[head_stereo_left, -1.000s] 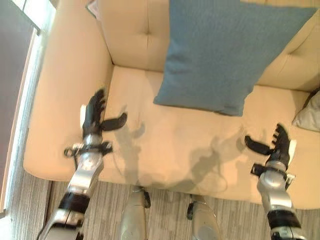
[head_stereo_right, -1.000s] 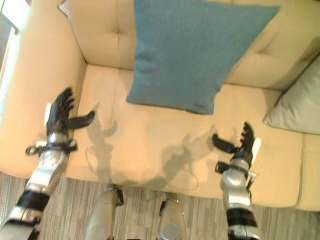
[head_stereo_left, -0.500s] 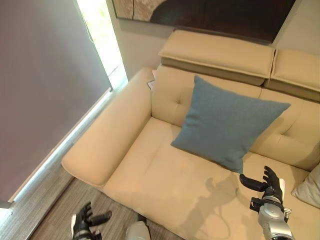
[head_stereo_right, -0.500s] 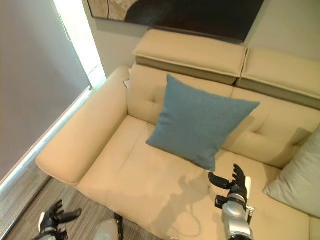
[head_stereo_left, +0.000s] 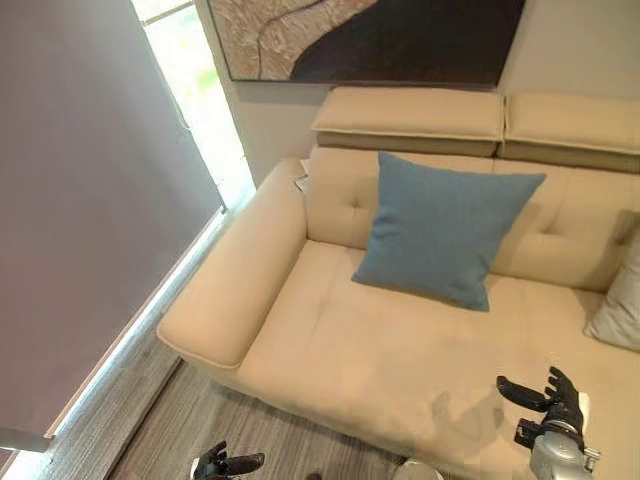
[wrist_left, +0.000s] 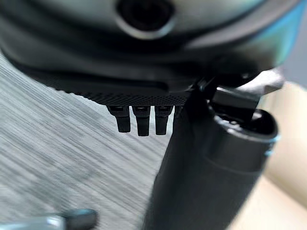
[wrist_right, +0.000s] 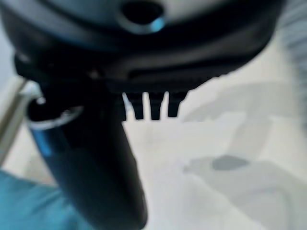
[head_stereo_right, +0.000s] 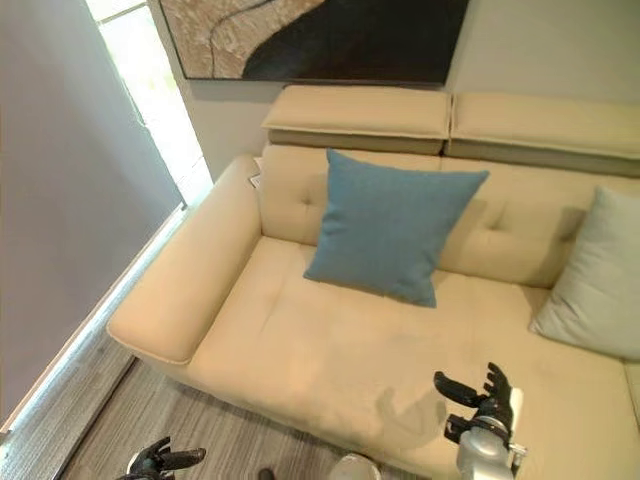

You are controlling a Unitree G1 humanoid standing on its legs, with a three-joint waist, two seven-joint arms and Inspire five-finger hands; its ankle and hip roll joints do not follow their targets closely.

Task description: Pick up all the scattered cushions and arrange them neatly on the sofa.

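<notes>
Sofa: the cream sofa (head_stereo_left: 330,350) fills the frame's centre and right, over grey wood-grain floor (head_stereo_left: 190,425) at lower left.
Room: bright window strip (head_stereo_left: 195,90) at upper left, dark-and-tan wall picture (head_stereo_left: 370,40) along the top.
Blue cushion: the blue cushion (head_stereo_left: 445,228) leans upright on the backrest, centre.
Grey cushion: the grey cushion (head_stereo_right: 595,275) sits at the right edge, cut off in the left eye view.
Left hand: the left hand (head_stereo_left: 225,465) shows at the bottom edge over the floor, partly cropped, fingers spread, empty.
Right hand: the right hand (head_stereo_left: 550,395) hovers at lower right above the seat, fingers straight, thumb out, well apart from both cushions.
</notes>
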